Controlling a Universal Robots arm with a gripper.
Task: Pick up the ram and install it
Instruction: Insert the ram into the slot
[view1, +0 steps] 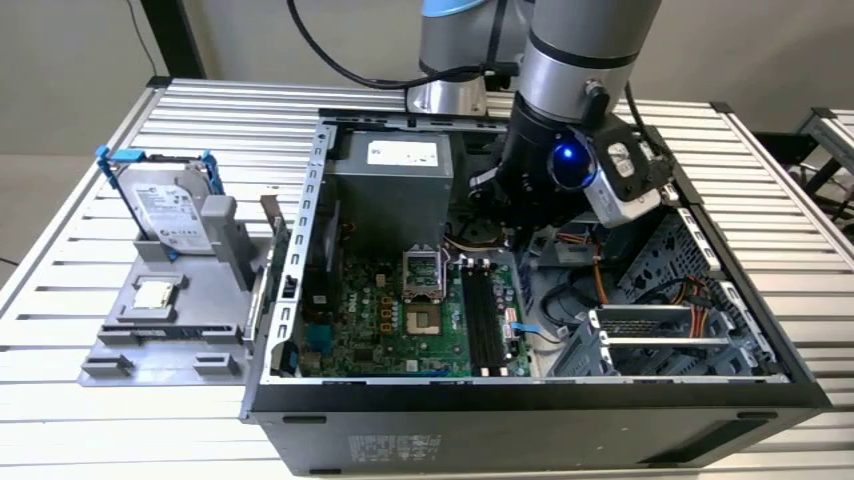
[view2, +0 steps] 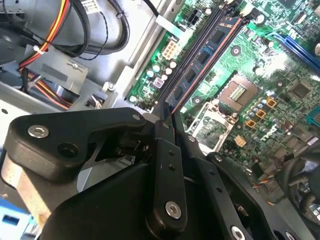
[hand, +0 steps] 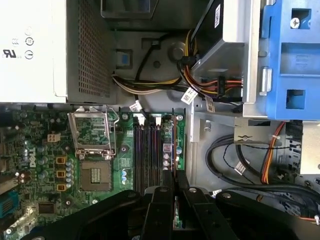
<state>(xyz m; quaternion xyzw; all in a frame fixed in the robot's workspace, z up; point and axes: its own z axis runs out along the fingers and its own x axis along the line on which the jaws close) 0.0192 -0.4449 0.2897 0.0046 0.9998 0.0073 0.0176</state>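
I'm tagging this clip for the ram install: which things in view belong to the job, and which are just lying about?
Job: the ram, clamped in the gripper; the black memory slots on the motherboard.
Lying about: the hard drive on its grey stand outside the case; the power supply; the cable bundle.

1. One gripper (view2: 162, 117).
2. One ram (view2: 202, 56), held in the gripper.
3. One motherboard (view1: 400, 320) below the gripper, with one processor socket (hand: 95, 175) near it.
4. One power supply (view1: 400, 175), near the gripper.
5. One hard drive (view1: 167, 210), well apart from the gripper, outside the one computer case (view1: 534, 420).
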